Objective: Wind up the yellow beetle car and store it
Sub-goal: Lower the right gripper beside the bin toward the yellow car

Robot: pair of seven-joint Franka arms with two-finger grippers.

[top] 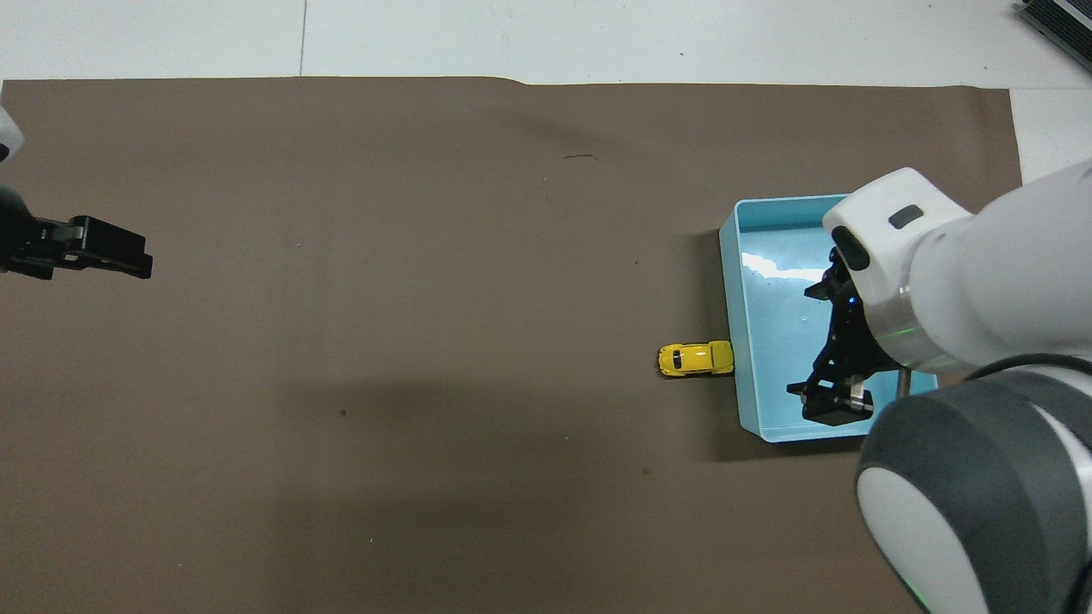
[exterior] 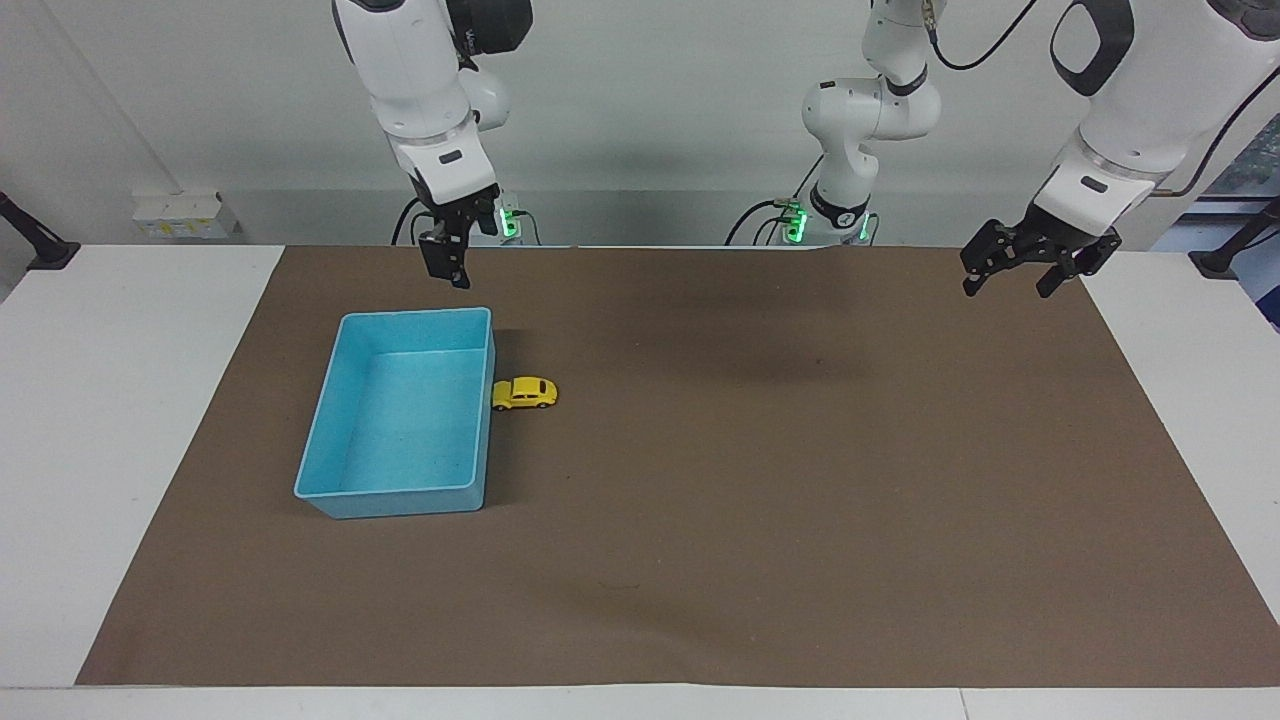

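Both claws hang empty with fingers apart, the right claw (exterior: pixel 447 262) over the blue bin, the left claw (exterior: pixel 1020 270) over the brown mat (exterior: pixel 800 500) at its own end of the tabletop (exterior: pixel 120 400), while the yellow beetle car (exterior: pixel 524 393) sits touching the bin's wall.
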